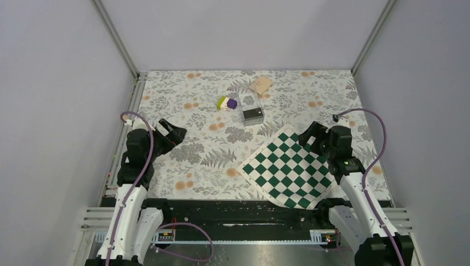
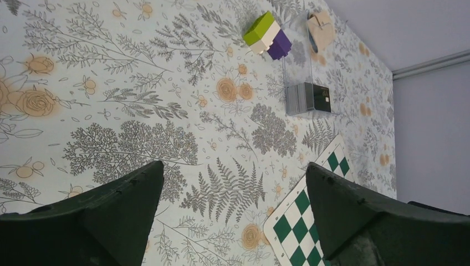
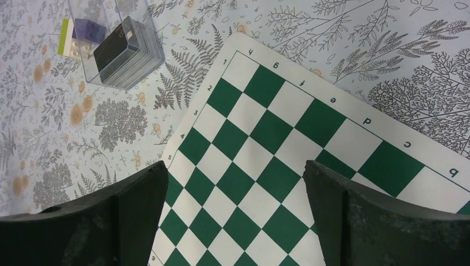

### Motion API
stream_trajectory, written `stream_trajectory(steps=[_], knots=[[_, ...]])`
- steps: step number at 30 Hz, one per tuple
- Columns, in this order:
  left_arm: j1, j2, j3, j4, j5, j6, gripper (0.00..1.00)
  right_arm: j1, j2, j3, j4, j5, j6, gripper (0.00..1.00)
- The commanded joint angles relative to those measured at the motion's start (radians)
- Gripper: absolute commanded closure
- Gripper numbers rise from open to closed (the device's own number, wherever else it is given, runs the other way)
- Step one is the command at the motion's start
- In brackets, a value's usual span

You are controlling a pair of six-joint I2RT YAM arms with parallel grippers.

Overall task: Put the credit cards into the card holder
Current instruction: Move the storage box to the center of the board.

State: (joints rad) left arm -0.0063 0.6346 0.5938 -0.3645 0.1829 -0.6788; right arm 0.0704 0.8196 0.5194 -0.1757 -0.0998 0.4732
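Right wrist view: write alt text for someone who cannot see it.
The open right gripper hovers over a green-white checkerboard on a floral cloth. At top left a clear case holds a stack of cards, with blocks beyond it.

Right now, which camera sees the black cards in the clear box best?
The right wrist view: the credit cards look biggest, stacked in the clear case, black face showing. The left wrist view shows the stack farther off; the top view, just a small dark block.

One card holder (image 1: 260, 85), one stack of credit cards (image 1: 253, 115), one block cluster (image 1: 227, 103), one checkerboard (image 1: 288, 166)
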Motion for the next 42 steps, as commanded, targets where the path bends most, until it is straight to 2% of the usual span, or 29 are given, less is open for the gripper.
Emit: stream_trajectory(steps=[1, 6, 16, 19, 26, 27, 30, 39, 42], knots=[[0.006, 0.055, 0.033, 0.008, 0.059, 0.0, 0.01, 0.005, -0.036, 0.019, 0.012, 0.033, 0.002, 0.02], [0.005, 0.12, 0.037, 0.014, 0.12, -0.022, 0.01, 0.003, -0.035, 0.024, -0.045, 0.131, 0.003, 0.02], [0.005, 0.039, -0.004, 0.033, 0.113, -0.022, 0.01, 0.003, 0.028, 0.108, -0.264, 0.419, 0.002, 0.02], [0.005, 0.039, -0.006, 0.022, 0.112, -0.024, 0.01, 0.004, 0.018, 0.106, -0.234, 0.291, -0.064, 0.02], [0.005, 0.039, -0.008, -0.004, 0.11, -0.01, 0.01, 0.003, 0.014, 0.126, -0.214, 0.156, -0.054, 0.01], [0.005, 0.04, -0.007, -0.01, 0.118, -0.005, 0.01, 0.003, 0.006, 0.124, -0.203, 0.146, -0.055, 0.04], [0.005, 0.054, -0.008, -0.026, 0.144, 0.012, 0.01, 0.003, -0.029, 0.108, -0.185, 0.139, -0.029, 0.13], [0.006, 0.094, -0.061, -0.029, 0.252, -0.004, 0.01, 0.003, -0.035, 0.112, -0.243, 0.133, -0.035, 0.16], [0.002, 0.089, -0.079, -0.017, 0.256, -0.024, 0.01, 0.003, -0.04, 0.115, -0.261, 0.15, -0.038, 0.26]])
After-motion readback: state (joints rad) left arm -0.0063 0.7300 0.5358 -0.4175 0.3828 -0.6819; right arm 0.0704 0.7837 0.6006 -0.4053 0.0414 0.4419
